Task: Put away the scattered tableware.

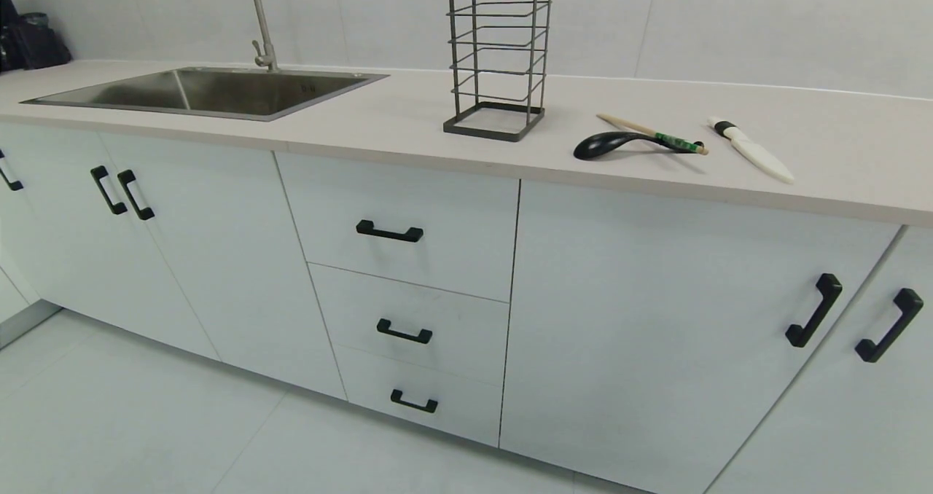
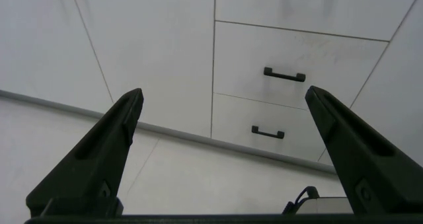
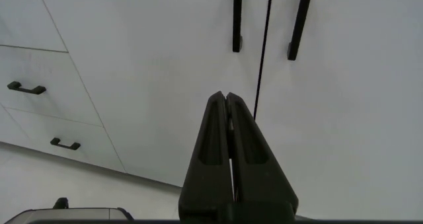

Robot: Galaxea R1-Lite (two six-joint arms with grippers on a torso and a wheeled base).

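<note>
On the countertop (image 1: pixel 408 137), right of the middle, lie a black spoon (image 1: pixel 609 144), a wooden chopstick with a green patterned end (image 1: pixel 652 134) and a white knife with a black band (image 1: pixel 751 149). A black wire rack (image 1: pixel 498 53) stands upright left of them, with nothing in it. My left gripper (image 2: pixel 223 100) hangs low in front of the lower drawers, open, with nothing between its fingers. My right gripper (image 3: pixel 228 105) is shut and holds nothing, pointing at the white cabinet doors.
A steel sink (image 1: pixel 211 89) with a tall faucet (image 1: pixel 251 13) is set in the counter's left part. Below are white cabinet doors and three drawers with black handles (image 1: pixel 389 231). The tiled floor (image 1: pixel 146 421) in front is bare.
</note>
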